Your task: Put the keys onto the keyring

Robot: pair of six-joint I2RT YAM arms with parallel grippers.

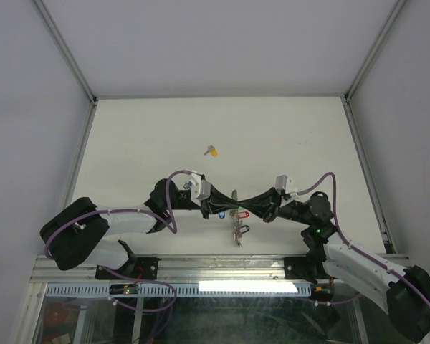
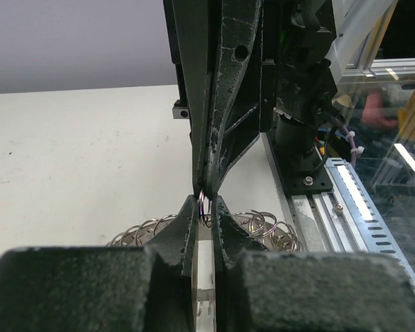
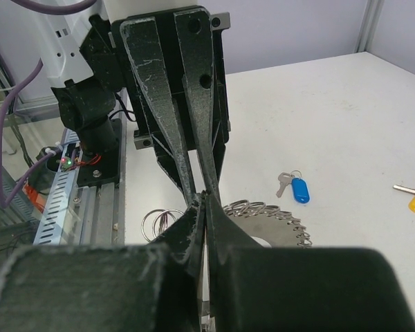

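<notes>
Large silver metal keyring (image 1: 235, 199), hung with red and blue tags, low in the centre of the top view, between both jaws. Left jaws pinched narrow on a thin wire of its rim. Right jaws pressed fully together, tips meeting the left ones at the same spot; cannot tell whether gripping the wire too. Small silver key with a blue plastic tag (image 3: 299, 189) flat on the white surface (image 1: 165, 129), right of centre in the right wrist view, near the keyring. Small silver key with a yellow plastic tag (image 1: 212, 151) above centre in the top view, well apart.
</notes>
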